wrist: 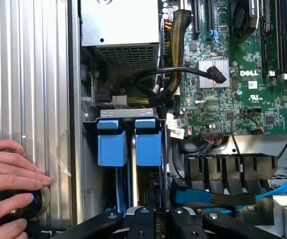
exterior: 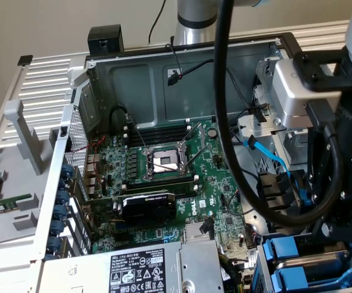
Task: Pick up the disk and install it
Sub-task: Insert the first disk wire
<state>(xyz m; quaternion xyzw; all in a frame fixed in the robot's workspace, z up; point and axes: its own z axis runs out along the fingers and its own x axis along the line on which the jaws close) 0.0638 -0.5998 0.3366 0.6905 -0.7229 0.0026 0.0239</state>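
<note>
chassis (exterior: 163, 79): open tower lying on its side, interior facing up.
ribbed panel (wrist: 24, 74): grey grooved metal sheet along the chassis wall, on the drive bay side.
motherboard (exterior: 206, 183): green Dell board, bare CPU socket (exterior: 163, 160) mid-board, black graphics card (exterior: 148, 207) below it.
power supply (wrist: 118, 22): grey box, just beside the drive bay, cable bundle between them.
drive bay (wrist: 128, 115): metal cage in the chassis corner, two slots side by side, both filled.
tool (wrist: 159, 213): black links hang right at the mouth of the bay, in line with the slot nearer the motherboard. Can't tell how far it is closed, or whether it grips anything.
disk (wrist: 148, 147): bright blue carrier frame in that slot, upright, touching the cage. Metal body barely shows.
second carrier (wrist: 112, 147): same blue, slot nearer the ribbed panel.
progress: my read is pickup done and the disk already in the bay, late in the task. Full seating not confirmed.
person's hand (wrist: 9, 172): on the ribbed panel, holding a round dark object (wrist: 36, 201), apart from the tool.
SATA cable (wrist: 198, 196): blue, loose, near the tool.
</note>
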